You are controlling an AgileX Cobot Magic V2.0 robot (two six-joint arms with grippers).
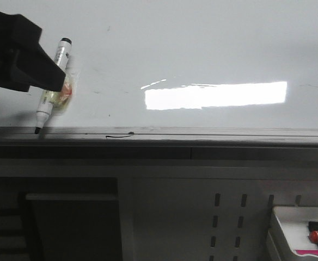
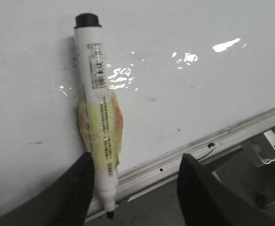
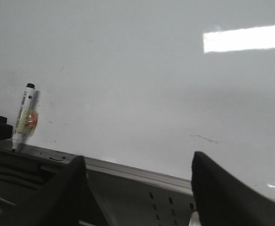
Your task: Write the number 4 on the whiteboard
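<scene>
Marker point(image 2: 97, 113): barcode and lines of small black print along the white barrel, too fine to read. Whiteboard point(image 1: 202, 49): no numeral or legible writing; faint smudges only. Rail point(image 1: 202, 133): short black squiggle point(image 1: 120, 135) ending in a dot, not a character.

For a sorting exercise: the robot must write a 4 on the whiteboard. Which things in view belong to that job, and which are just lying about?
Belong to the job:
whiteboard
marker, beside the left arm's fingers

Just lying about:
tray of coloured markers
short black squiggle on the rail
</scene>
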